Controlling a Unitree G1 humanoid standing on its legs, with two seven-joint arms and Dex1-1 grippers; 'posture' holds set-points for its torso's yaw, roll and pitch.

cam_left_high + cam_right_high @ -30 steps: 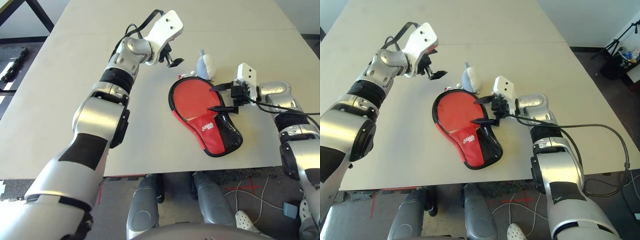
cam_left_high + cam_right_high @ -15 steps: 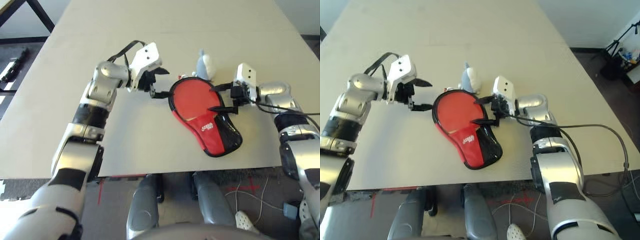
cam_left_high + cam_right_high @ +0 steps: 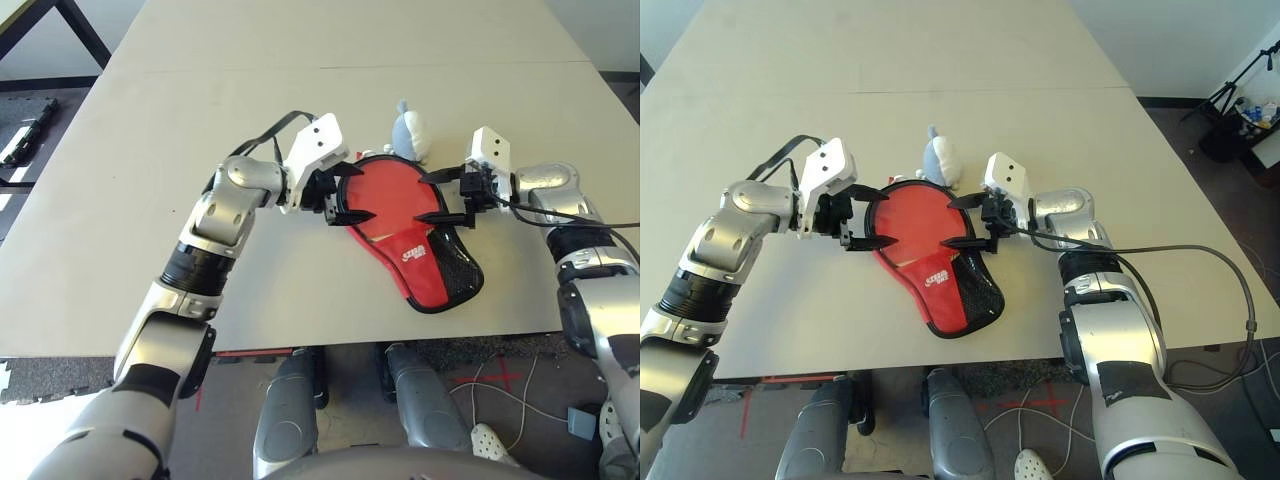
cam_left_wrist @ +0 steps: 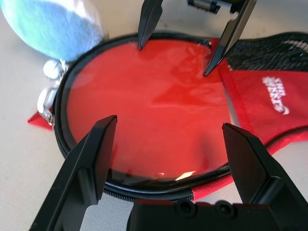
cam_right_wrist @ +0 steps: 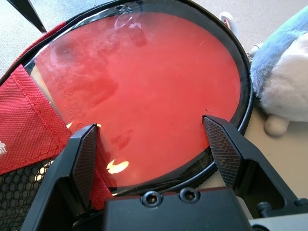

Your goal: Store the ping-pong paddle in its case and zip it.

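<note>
The ping-pong paddle [image 3: 385, 195] lies with its round red face up inside the case, under its clear window. Its handle is hidden under the case's red flap and black mesh pocket [image 3: 462, 266]. My left gripper [image 3: 366, 195] is open at the case's left rim, its fingers reaching over the red face. My right gripper [image 3: 423, 197] is open at the right rim, facing the left one. In the left wrist view the paddle face [image 4: 154, 110] sits between my open fingers [image 4: 91, 159]. The right wrist view shows the same face [image 5: 144, 86].
A small grey-blue plush pouch [image 3: 410, 128] with a white cord lies against the case's far rim, also seen as a blue-and-white plush pouch [image 5: 284, 82]. The pale table [image 3: 200, 110] stretches wide to the left and back. Its front edge runs just below the case.
My left arm has swung down from the far left and brought its open gripper to the case's left rim. The right gripper has stayed put, still open.
</note>
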